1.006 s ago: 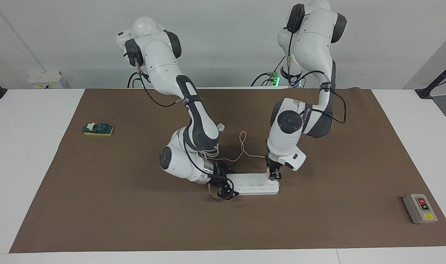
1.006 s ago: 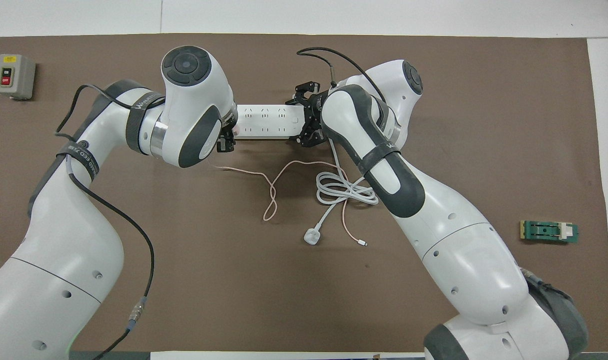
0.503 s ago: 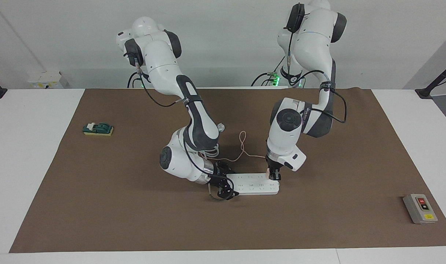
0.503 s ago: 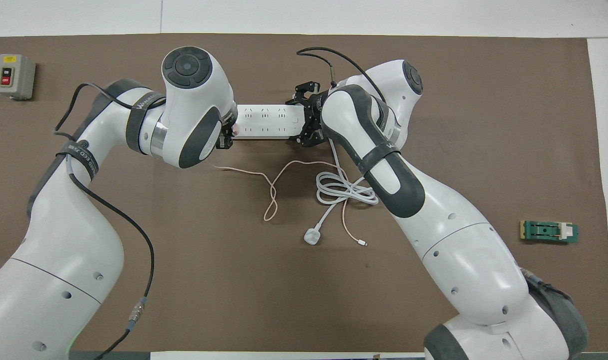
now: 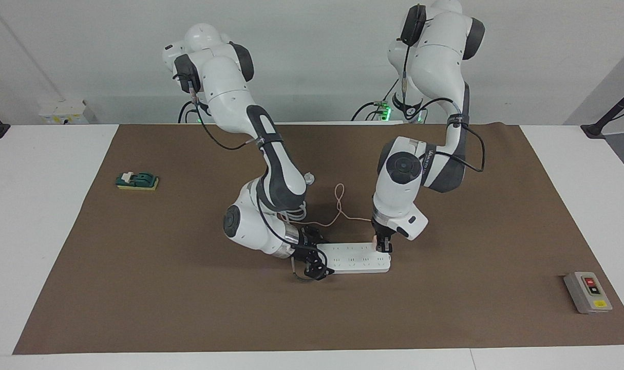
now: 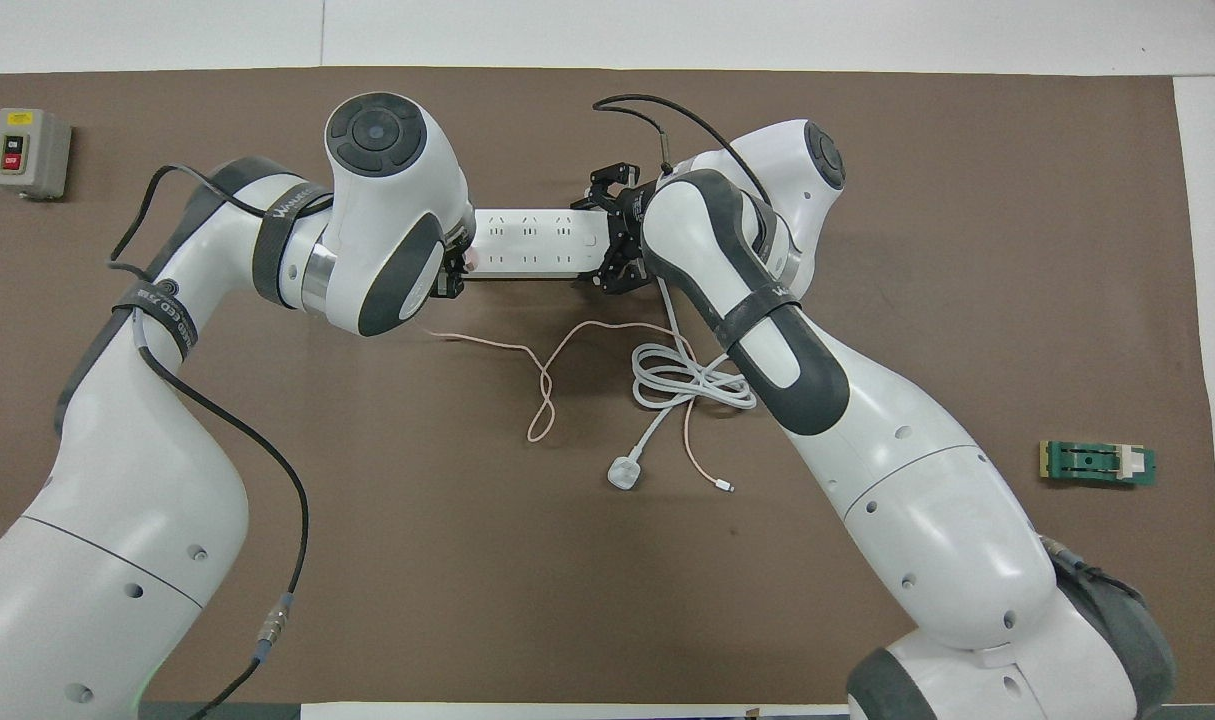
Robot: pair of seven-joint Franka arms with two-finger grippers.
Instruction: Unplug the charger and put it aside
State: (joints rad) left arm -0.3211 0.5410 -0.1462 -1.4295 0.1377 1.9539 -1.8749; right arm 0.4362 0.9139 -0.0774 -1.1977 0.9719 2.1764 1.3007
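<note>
At mid-mat, the left gripper (image 5: 383,245) is clamping the pink charger (image 5: 377,240) plugged into the power strip (image 5: 357,258) at its end toward the left arm. The right gripper (image 5: 312,255) is straddling the other end, fingers apart. Bare brown mat (image 5: 188,308) is lying open around them; a switch box (image 5: 587,292) is sitting near its edge.

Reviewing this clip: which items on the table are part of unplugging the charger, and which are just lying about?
In the job:
- charger, at the power strip's end, held by the left gripper
- its pink cable
- power strip
- right gripper, at the strip's other end

Lying about:
- grey switch box
- green block
- white round plug with its cord
</note>
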